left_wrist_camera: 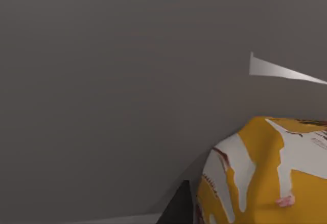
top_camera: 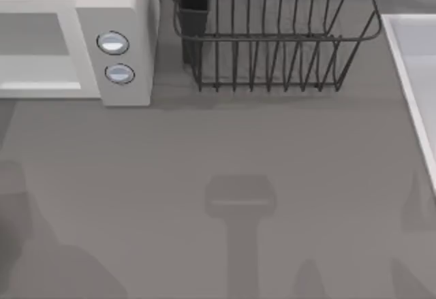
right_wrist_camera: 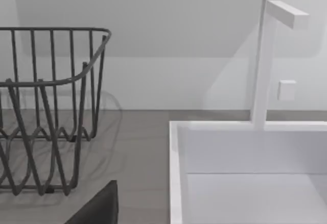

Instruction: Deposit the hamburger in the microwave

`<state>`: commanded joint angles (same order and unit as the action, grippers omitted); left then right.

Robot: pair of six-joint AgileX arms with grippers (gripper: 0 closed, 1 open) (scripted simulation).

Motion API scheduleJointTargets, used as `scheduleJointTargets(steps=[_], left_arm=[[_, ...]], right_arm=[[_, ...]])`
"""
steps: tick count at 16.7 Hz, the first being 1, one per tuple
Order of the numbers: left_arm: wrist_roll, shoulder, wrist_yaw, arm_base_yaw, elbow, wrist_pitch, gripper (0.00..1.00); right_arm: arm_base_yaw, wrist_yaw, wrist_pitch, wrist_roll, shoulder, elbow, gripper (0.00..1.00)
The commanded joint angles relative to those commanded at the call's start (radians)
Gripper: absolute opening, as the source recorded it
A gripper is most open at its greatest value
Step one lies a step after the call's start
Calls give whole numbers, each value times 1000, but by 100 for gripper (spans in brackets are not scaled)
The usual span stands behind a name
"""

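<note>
1. From above, the microwave point(top_camera: 75, 37) sits at the table's far left corner, white, its grey cavity facing me and two round silvery-blue knobs point(top_camera: 113, 43) stacked on its side panel.
2. Just to its right along the back edge stands a dark wire dish rack point(top_camera: 272, 37), with a black cup-like holder point(top_camera: 193, 3) at its left end.
3. A white sink point(top_camera: 412, 74) runs along the table's right edge; the right wrist view shows its basin beside the rack, with a white faucet point(right_wrist_camera: 265, 66) rising behind it.
4. The hamburger point(left_wrist_camera: 265, 173) fills the near corner of the left wrist view, tan-orange with whitish drips, close under that camera, above grey table point(top_camera: 218, 176).
5. Whether my left claw has hold of the hamburger I cannot tell; its fingers are hidden.
6. A black sliver point(right_wrist_camera: 99, 208) edges into the right wrist view; that claw's opening I cannot tell either.
</note>
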<state>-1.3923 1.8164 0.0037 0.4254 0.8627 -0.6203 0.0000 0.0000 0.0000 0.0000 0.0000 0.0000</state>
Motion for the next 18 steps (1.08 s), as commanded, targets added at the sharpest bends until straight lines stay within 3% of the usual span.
scheduleJointTargets(steps=[6, 18], left_arm=[[0, 0, 0, 0, 0, 0, 0], [31, -208, 6, -8, 260, -475, 0]], right_arm=[[0, 0, 0, 0, 0, 0, 100], [0, 0, 0, 0, 0, 0, 100]])
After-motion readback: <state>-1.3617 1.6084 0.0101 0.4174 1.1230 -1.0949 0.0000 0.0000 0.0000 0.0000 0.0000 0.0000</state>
